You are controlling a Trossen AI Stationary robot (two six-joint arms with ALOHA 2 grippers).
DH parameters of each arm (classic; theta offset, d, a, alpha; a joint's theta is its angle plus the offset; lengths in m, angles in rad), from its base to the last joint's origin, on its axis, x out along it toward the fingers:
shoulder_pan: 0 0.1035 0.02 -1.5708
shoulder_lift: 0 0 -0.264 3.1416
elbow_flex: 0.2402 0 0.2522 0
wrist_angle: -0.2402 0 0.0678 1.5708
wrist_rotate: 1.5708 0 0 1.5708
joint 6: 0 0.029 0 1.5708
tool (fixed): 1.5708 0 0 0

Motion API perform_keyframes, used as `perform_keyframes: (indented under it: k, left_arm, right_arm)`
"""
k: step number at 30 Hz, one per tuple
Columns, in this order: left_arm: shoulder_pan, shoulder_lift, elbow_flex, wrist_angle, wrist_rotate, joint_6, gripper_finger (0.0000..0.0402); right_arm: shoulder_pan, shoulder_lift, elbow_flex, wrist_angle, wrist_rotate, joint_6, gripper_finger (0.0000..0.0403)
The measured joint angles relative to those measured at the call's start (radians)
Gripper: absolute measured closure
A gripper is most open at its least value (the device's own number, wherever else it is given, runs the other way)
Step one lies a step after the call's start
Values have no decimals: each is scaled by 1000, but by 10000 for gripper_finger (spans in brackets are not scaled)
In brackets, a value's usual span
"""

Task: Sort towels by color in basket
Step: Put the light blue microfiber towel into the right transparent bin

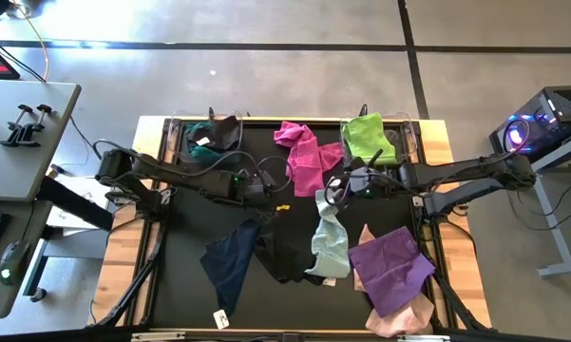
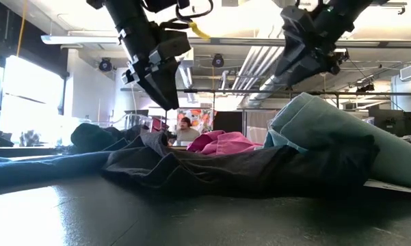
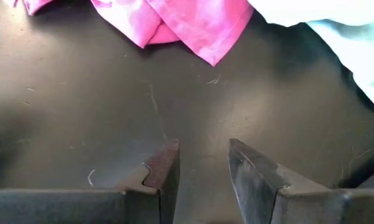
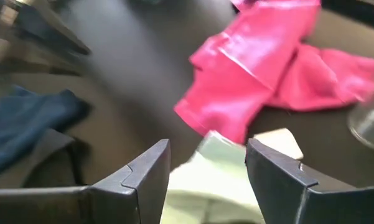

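Your left gripper (image 1: pixel 272 193) hangs above the bare dark mat (image 1: pixel 190 228) near the middle of the table, its fingers (image 3: pixel 165 168) parted with a narrow gap and nothing between them; in its wrist view only mat lies under the tips, with the magenta towel (image 1: pixel 302 157) ahead of it and the pale edge of the mint towel (image 1: pixel 330 239) off to one side. Your right gripper (image 1: pixel 336 188) hovers just beside the magenta towel and directly over the upper end of the mint towel, and its jaws stand partly open and empty; its wrist view shows the mint cloth lying below and between the two fingers (image 4: pixel 143 171), not touching them, a white tag (image 4: pixel 280 142) close by, and the magenta towel just beyond. The navy towel (image 1: pixel 230 264) and the black towel (image 1: pixel 280 258) lie together in front of the left gripper, toward the table's near edge. The purple towel (image 1: pixel 391 269) sits beside the mint one, partly over a pale pink towel (image 1: pixel 399 320). At the far edge, the lime towel (image 1: pixel 368 138) lies in a clear basket (image 1: pixel 410 133), and a teal towel (image 1: pixel 201 138) lies in the other clear basket (image 1: pixel 179 128).
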Motion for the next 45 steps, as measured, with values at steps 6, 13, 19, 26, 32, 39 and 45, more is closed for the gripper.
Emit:
perform_keyframes:
  k: [6,13,19,26,32,39,45]
  left_arm:
    - [0,0,0,3,5,0,281]
    - [0,0,0,3,48,-23,281]
    - [-1,0,0,0,99,-23,281]
    - [-1,-7,0,-36,115,-15,281]
    - [0,-87,0,-102,53,7,281]
    - [1,-198,0,-162,-97,98,281]
    - [1,-222,0,-196,-152,98,281]
  right_arm:
    - [0,0,-17,-74,-13,54,198]
    - [1,0,-155,-43,-94,138,172]
    - [49,1,-271,75,-181,242,163]
    - [152,0,-335,212,-190,250,162]
    - [207,0,-339,231,-136,253,162]
    - [213,0,-339,254,-86,138,162]
    - [214,0,-338,335,-122,-59,162]
